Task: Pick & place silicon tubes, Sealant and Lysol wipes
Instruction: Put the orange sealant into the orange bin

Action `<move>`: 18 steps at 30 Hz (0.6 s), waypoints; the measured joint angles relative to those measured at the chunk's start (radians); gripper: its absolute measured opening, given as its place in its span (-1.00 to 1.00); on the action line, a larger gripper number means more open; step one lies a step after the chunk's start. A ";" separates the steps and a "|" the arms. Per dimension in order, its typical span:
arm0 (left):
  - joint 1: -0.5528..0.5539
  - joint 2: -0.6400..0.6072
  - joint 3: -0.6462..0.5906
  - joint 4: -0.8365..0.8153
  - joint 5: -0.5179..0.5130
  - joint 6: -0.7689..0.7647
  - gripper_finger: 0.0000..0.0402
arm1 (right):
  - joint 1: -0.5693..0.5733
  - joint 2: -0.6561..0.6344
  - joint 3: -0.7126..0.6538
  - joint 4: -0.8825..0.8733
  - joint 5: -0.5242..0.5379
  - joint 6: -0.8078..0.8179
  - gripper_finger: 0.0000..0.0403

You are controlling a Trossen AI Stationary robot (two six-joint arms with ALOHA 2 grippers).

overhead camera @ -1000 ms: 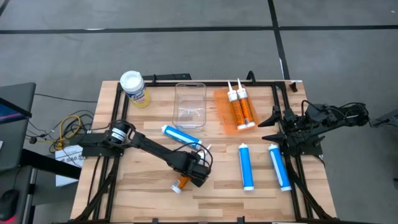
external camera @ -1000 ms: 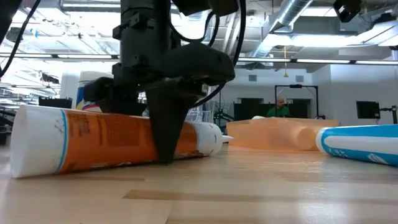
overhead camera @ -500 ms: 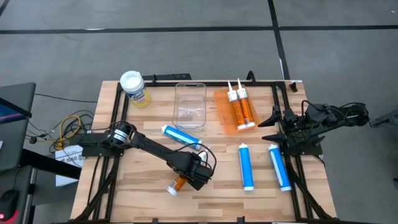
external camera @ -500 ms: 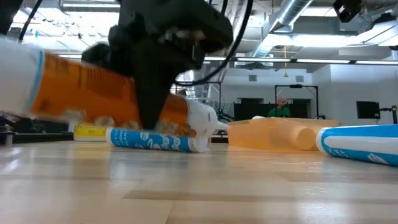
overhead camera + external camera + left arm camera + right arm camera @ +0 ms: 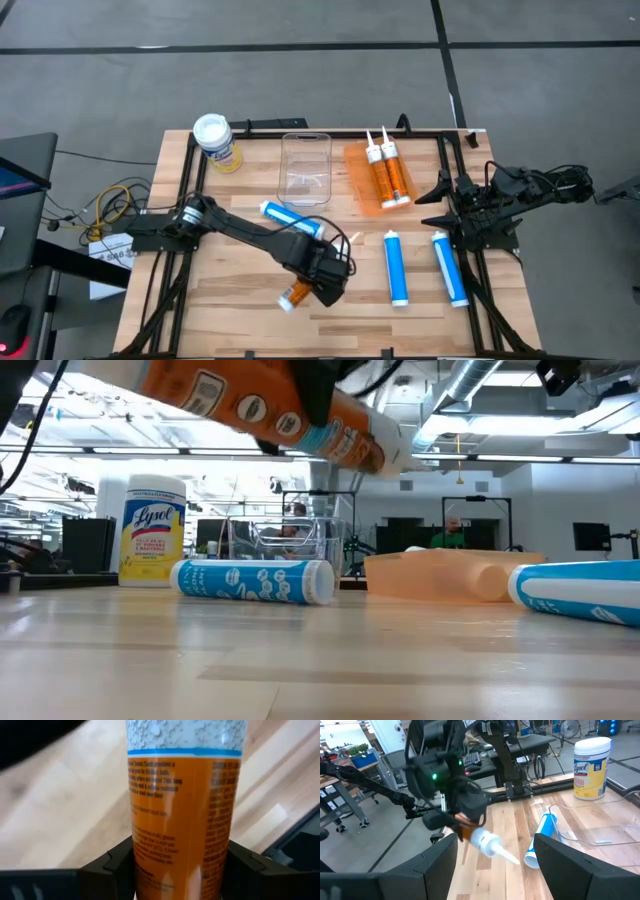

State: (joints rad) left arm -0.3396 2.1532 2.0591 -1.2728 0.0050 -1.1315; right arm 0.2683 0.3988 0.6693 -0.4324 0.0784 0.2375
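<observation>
The orange sealant tube is clamped in the left gripper and held clear of the table, nozzle tilted downward. The right gripper is parked at the right edge, jaws apart, nothing held. The Lysol wipes are left standing at the far left corner. A slip is possible: the tube is gripped off-centre, so it could be swung loose onto the blue tube nearby.
</observation>
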 joint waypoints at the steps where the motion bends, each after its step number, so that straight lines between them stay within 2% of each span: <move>1: 0.005 0.000 0.018 -0.016 -0.022 0.017 -0.03 | 0.000 0.000 0.000 0.000 0.000 0.000 0.27; 11: 0.100 -0.001 0.230 -0.019 -0.261 0.212 -0.03 | 0.000 0.028 0.000 0.002 -0.001 0.077 0.27; 14: 0.133 -0.001 0.293 0.023 -0.323 0.282 -0.03 | 0.000 0.054 0.000 0.026 -0.001 0.077 0.27; 18: 0.174 -0.025 0.292 0.188 -0.351 0.375 -0.03 | -0.002 0.097 0.000 0.106 -0.001 0.085 0.27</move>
State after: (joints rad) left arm -0.1651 2.1283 2.3507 -1.0845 -0.3462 -0.7568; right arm 0.2665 0.4959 0.6691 -0.3267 0.0776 0.3228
